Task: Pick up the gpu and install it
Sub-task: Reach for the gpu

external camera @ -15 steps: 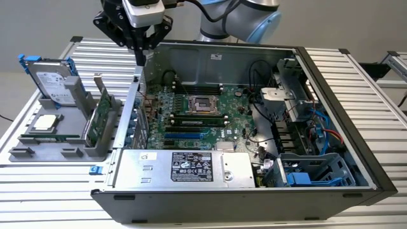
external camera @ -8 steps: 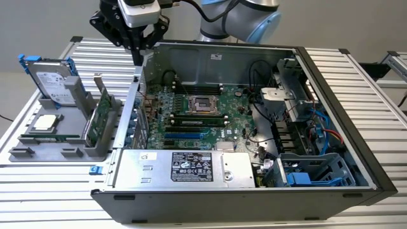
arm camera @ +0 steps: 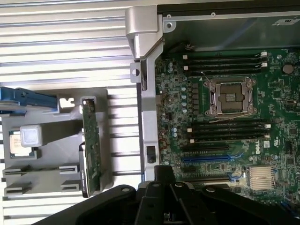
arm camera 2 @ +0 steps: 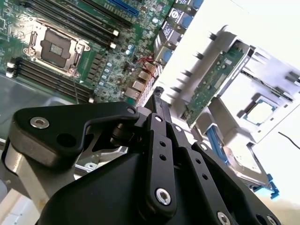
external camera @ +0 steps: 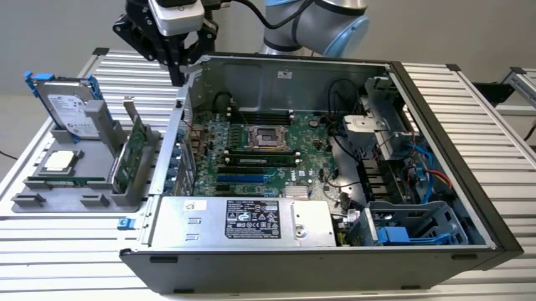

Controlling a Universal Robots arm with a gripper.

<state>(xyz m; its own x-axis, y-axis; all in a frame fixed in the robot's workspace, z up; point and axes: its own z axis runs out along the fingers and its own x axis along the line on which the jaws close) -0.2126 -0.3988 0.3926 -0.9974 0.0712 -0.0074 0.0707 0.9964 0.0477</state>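
The gpu [external camera: 134, 152] is a green card standing on edge in a slot of the grey holder [external camera: 50, 188], at the exterior view's left of the open computer case. Both wrist views catch it too, as a thin green strip [arm camera: 91, 150] and as a tilted board [arm camera 2: 213, 84]. My gripper [external camera: 177, 80] hangs above the case's rear corner wall, behind and above the card and apart from it. Its black fingers [arm camera 2: 158, 91] look pressed together with nothing between them. In the first wrist view the gripper [arm camera: 162, 168] tip lies over the case wall beside the motherboard.
The case [external camera: 435, 144] lies open, showing a motherboard with an empty CPU socket [external camera: 270, 135], dark RAM sticks [external camera: 260, 160] and a power supply [external camera: 243, 219]. The holder also carries a silver hard drive with blue frame [external camera: 71, 103] and a CPU chip [external camera: 60, 161].
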